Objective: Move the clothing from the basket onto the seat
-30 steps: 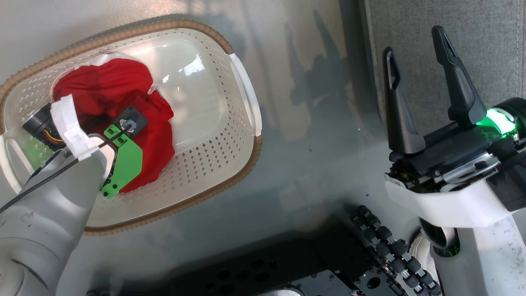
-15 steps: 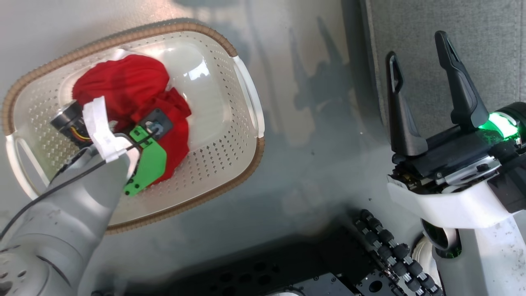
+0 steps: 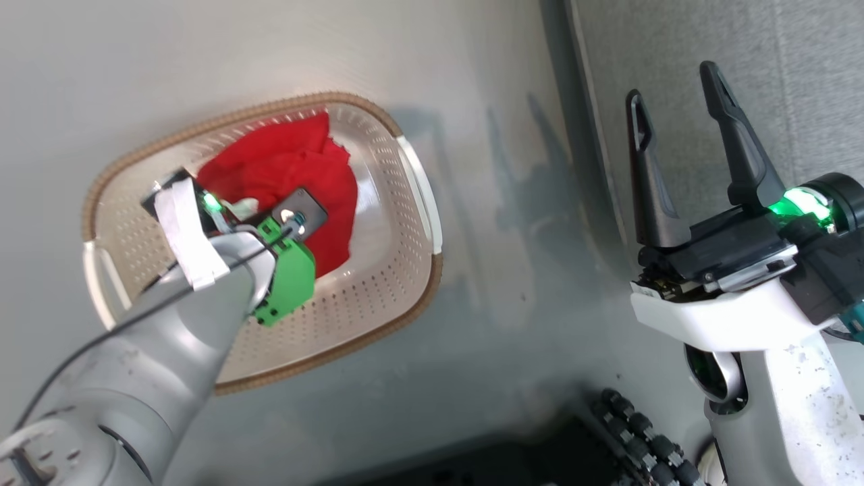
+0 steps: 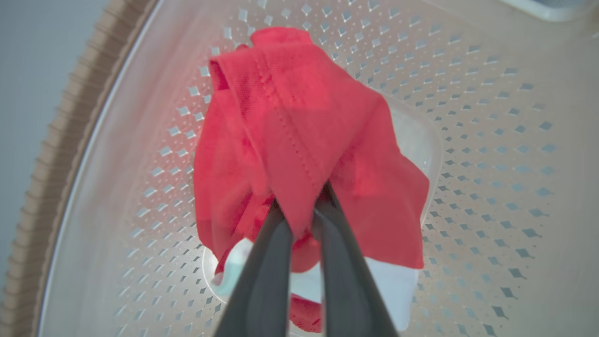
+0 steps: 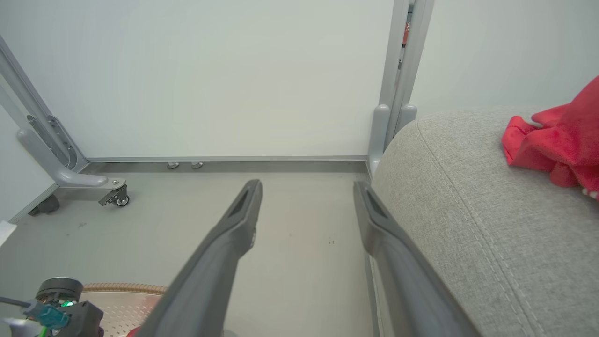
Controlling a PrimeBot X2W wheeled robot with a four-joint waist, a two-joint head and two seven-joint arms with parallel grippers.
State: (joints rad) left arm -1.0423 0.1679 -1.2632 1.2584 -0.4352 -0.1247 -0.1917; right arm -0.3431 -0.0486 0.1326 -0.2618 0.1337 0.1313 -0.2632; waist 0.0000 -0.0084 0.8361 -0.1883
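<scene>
So the left gripper (image 4: 299,208) has its two dark fingers (image 4: 266,262) pressed together on a fold of the bright red fabric garment (image 4: 304,117), pinching it right along a stitched seam. That garment is bunched up inside the small cream-white perforated plastic basket (image 3: 395,283) with the brown woven-look rim, and a bit of white trim peeks out underneath. The basket sits on the glossy grey floor (image 3: 499,324), near the big light-grey upholstered seat (image 5: 468,210). The right gripper (image 3: 671,84) hovers by the seat's edge with its fingers spread wide apart. A second crumpled red garment (image 5: 557,135) lies on top of the seat, just along from its rounded corner.
</scene>
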